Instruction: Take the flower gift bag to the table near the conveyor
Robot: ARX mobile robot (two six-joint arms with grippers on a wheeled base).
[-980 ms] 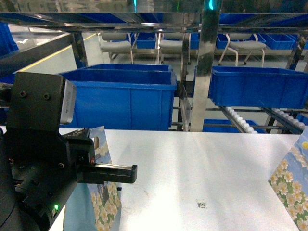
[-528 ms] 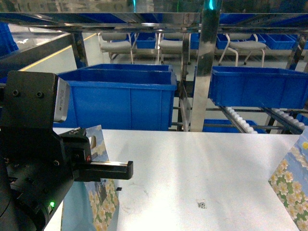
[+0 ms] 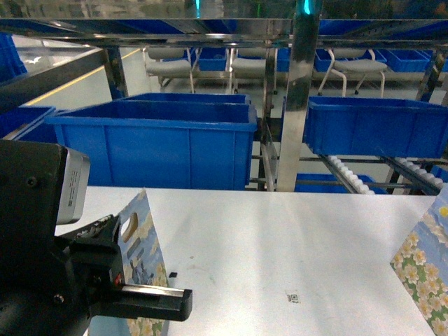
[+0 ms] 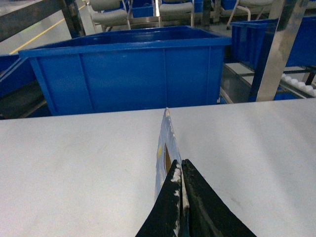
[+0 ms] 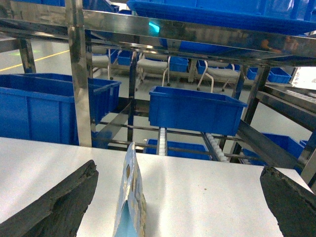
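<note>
Above table, left end effector pinching gift bag.

A: What sits behind the white top?
B: A big blue bin on the left, and a second bin on the right.
A: Anything between them?
B: A shiny steel post, upright.
A: And farther back?
B: Grey chairs in a row on the floor, with a yellow line painted on that floor at the left.
</note>
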